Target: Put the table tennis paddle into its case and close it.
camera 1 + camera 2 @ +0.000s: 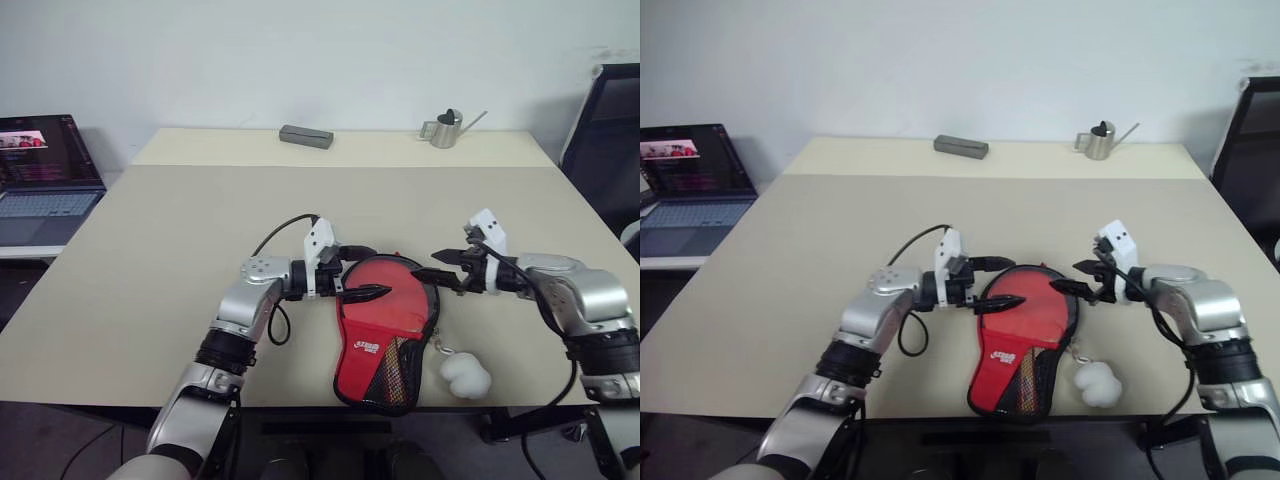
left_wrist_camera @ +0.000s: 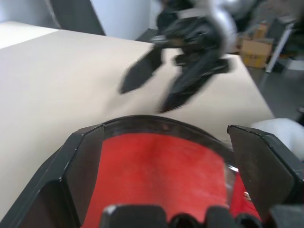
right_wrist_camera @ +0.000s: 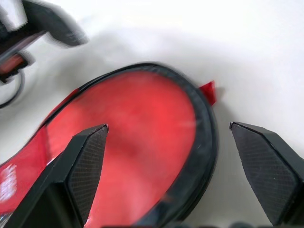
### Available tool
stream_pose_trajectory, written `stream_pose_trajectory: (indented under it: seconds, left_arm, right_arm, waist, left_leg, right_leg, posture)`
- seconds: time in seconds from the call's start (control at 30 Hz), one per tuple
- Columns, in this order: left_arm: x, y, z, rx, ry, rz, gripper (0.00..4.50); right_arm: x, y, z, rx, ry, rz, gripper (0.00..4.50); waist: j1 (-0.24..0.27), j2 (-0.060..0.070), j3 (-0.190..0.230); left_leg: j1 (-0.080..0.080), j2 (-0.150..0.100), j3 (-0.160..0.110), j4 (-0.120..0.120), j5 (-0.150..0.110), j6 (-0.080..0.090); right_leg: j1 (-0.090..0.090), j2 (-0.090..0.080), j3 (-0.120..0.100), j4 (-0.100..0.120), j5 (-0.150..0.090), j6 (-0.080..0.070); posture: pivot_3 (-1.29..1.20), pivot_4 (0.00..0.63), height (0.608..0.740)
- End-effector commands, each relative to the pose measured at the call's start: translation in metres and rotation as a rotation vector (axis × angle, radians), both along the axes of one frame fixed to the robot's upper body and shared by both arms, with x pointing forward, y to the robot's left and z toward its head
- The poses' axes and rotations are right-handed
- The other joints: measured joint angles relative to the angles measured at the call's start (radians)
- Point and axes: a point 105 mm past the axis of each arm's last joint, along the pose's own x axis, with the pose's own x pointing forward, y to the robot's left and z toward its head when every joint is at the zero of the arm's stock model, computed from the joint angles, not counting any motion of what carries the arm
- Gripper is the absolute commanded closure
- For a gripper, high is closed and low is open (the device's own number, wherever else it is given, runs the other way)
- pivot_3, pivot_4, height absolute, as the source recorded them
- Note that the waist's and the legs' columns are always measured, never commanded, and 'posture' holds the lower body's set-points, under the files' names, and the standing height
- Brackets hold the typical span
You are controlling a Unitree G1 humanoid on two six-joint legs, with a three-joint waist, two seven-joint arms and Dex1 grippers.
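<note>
The case [image 1: 372,345] lies flat near the table's front edge, red side up, with a white logo and a mesh panel toward its narrow end. A black zipper rim [image 3: 205,142] runs around it. Its white pom-pom [image 1: 466,374] rests on the table to its right. Red fills the round end [image 1: 395,295]; I cannot tell the table tennis paddle's blade from the case's panel there. My left gripper [image 1: 365,273] hangs open over the round end's left side, pointing right. My right gripper [image 1: 428,266] is open at the round end's right edge, facing the left one. Neither holds anything.
A grey block [image 1: 305,136] and a small metal watering can [image 1: 445,128] stand at the table's far edge. An open laptop [image 1: 45,180] sits on a lower surface to the left. A black chair [image 1: 612,130] is at the right.
</note>
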Motion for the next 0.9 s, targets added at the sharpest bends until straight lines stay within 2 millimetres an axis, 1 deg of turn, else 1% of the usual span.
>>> stream_pose_trajectory:
  seconds: [0.03,0.1,0.2,0.33,0.43,0.47,0.57,0.6,0.73,0.77,0.83,0.9]
  left_arm:
    - [-0.002,0.019,0.015,-0.016,-0.021,0.009,0.00]
    - [-0.001,0.032,0.012,0.008,-0.015,0.039,0.00]
    - [-0.002,0.043,0.009,0.027,-0.010,0.073,0.00]
    - [-0.006,0.047,0.005,0.035,-0.006,0.091,0.00]
    - [-0.008,0.047,0.003,0.041,-0.006,0.095,0.00]
    - [-0.008,0.047,0.003,0.041,-0.006,0.096,0.00]
    - [-0.008,0.047,0.002,0.044,-0.007,0.103,0.00]
    - [-0.008,0.048,0.002,0.048,-0.008,0.105,0.00]
    - [-0.009,0.049,0.000,0.060,-0.011,0.106,0.00]
    - [-0.009,0.049,-0.001,0.059,-0.010,0.105,0.00]
    - [-0.011,0.050,-0.001,0.058,-0.006,0.104,0.00]
    - [-0.012,0.051,-0.002,0.059,-0.002,0.102,0.00]
  right_arm:
    - [0.015,0.000,0.003,-0.007,-0.061,-0.026,0.01]
    - [0.021,0.001,-0.003,0.005,-0.052,-0.042,0.01]
    - [0.026,0.002,-0.013,0.015,-0.020,-0.053,0.01]
    - [0.031,0.005,-0.023,0.021,0.010,-0.054,0.01]
    - [0.037,0.006,-0.026,0.010,0.022,-0.071,0.53]
    - [0.038,0.007,-0.027,0.009,0.028,-0.066,0.81]
    - [0.040,0.010,-0.028,-0.001,0.038,-0.054,1.77]
    - [0.040,0.010,-0.029,-0.009,0.041,-0.050,2.19]
    - [0.040,0.013,-0.029,-0.039,0.041,-0.024,3.51]
    - [0.040,0.014,-0.029,-0.041,0.038,-0.018,3.91]
    - [0.042,0.018,-0.026,-0.051,0.020,-0.001,4.46]
    - [0.044,0.022,-0.023,-0.062,-0.001,0.007,4.49]
  waist:
    - [-0.002,0.001,0.002]
    - [-0.004,0.001,0.003]
    - [-0.005,-0.001,0.007]
    - [-0.005,0.000,0.009]
    - [-0.006,-0.001,0.009]
    - [-0.006,-0.001,0.009]
    - [-0.009,-0.001,0.009]
    - [-0.012,-0.001,0.009]
    - [-0.013,-0.001,0.009]
    - [-0.013,-0.001,0.009]
    - [-0.014,-0.001,0.009]
    - [-0.016,-0.001,0.009]
  left_leg:
    - [0.000,0.000,0.000,0.000,0.000,0.000]
    - [0.000,0.000,0.000,0.000,0.000,0.000]
    - [0.000,0.000,0.001,0.000,0.000,0.000]
    - [0.000,0.000,0.001,0.001,0.000,0.000]
    - [0.001,0.000,0.001,0.002,0.000,0.000]
    - [0.001,0.000,0.001,0.002,0.000,0.000]
    - [0.002,0.001,0.001,0.002,0.000,0.000]
    - [0.002,0.001,0.001,0.002,0.000,0.000]
    - [0.002,0.001,0.001,0.002,0.000,0.000]
    - [0.002,0.001,0.001,0.002,0.000,0.000]
    - [0.002,0.002,0.001,0.002,0.000,0.000]
    - [0.002,0.002,0.001,0.002,0.000,0.000]
  right_leg:
    - [0.000,0.000,0.000,0.001,0.000,-0.001]
    - [-0.001,0.001,0.000,0.002,0.000,-0.001]
    - [-0.004,0.001,0.002,0.008,0.000,-0.003]
    - [-0.004,0.001,0.002,0.010,0.000,-0.005]
    - [-0.004,0.001,0.002,0.011,0.000,-0.005]
    - [-0.004,0.001,0.002,0.012,0.000,-0.005]
    - [-0.004,0.002,0.002,0.012,0.000,-0.005]
    - [-0.004,0.002,0.002,0.013,0.000,-0.005]
    - [-0.004,0.002,0.002,0.012,0.000,-0.005]
    - [-0.004,0.002,0.002,0.012,0.000,-0.005]
    - [-0.004,0.002,0.002,0.013,0.000,-0.005]
    - [-0.004,0.002,0.002,0.013,0.000,-0.005]
  posture:
    - [0.00,0.150,0.740]
    - [0.00,0.150,0.740]
    - [0.00,0.150,0.740]
    - [0.00,0.150,0.740]
    - [0.00,0.150,0.740]
    - [0.00,0.150,0.740]
    - [0.00,0.150,0.740]
    - [0.00,0.150,0.740]
    - [0.00,0.150,0.740]
    - [0.00,0.150,0.740]
    - [0.00,0.150,0.740]
    - [0.00,0.150,0.740]
